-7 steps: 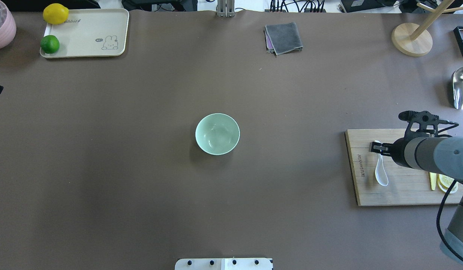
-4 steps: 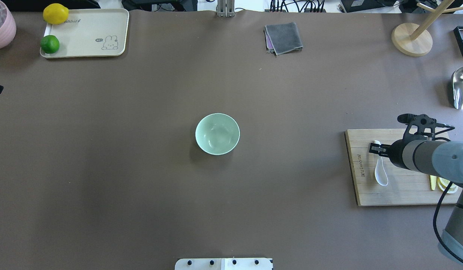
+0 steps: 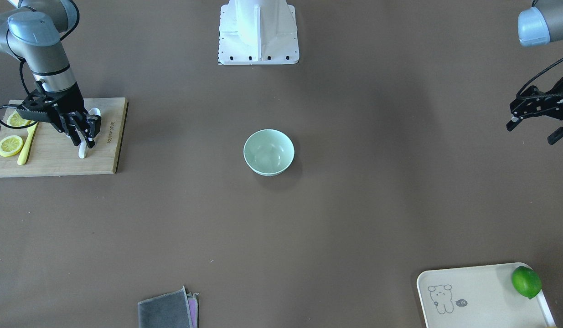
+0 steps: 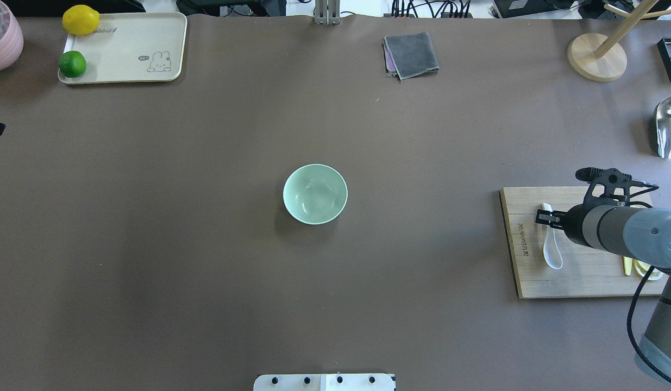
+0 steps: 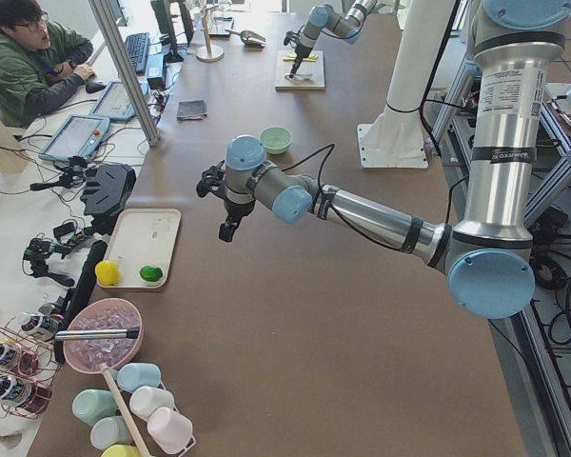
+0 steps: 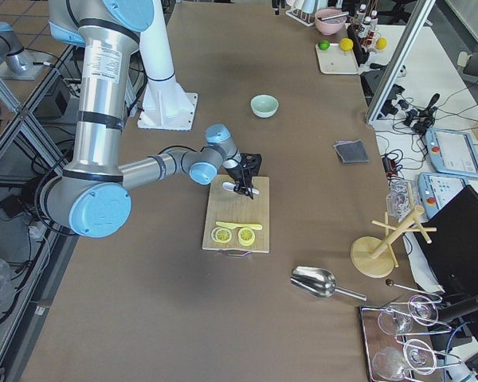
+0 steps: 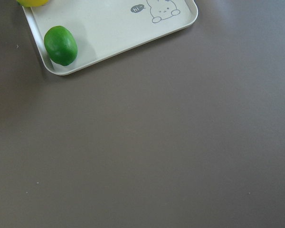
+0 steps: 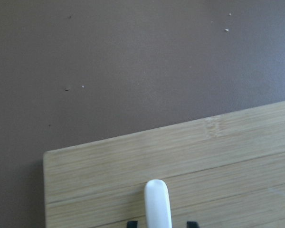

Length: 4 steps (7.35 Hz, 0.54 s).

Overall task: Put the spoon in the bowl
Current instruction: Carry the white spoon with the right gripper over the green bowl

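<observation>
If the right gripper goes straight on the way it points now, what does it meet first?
Most likely the handle of the spoon: the right gripper points down, open, astride it. The cutting board lies just beneath. The remaining gap is unclear.

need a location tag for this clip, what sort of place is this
Probably a robotics lab staged as a kitchen: grey-and-blue robot arm at a brown table, seated operator with a grey tablet, wooden cutting board holding lemon slices.
</observation>
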Each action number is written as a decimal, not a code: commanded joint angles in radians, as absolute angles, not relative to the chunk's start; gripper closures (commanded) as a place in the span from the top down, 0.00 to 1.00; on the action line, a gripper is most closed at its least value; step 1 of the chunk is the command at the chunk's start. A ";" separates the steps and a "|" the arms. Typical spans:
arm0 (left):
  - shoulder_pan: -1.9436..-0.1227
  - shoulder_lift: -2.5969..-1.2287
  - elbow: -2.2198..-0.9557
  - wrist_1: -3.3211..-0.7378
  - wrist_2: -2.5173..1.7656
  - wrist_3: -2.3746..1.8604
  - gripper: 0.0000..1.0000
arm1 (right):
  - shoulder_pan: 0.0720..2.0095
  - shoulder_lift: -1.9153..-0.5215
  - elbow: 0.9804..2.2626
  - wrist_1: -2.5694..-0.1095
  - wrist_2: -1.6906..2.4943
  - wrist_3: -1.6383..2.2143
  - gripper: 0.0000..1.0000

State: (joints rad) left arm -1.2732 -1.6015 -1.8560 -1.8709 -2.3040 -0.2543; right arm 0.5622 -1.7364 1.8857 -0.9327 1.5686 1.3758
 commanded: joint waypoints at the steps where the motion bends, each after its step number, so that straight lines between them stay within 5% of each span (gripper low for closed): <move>1: -1.273 -1.601 -1.858 -1.873 -2.304 -0.256 0.98 | 0.561 -1.727 1.887 -0.933 1.572 1.376 0.00; 4: -1.273 -1.601 -1.862 -1.881 -2.304 -0.277 0.98 | 0.563 -1.616 1.913 -1.000 1.580 1.423 0.00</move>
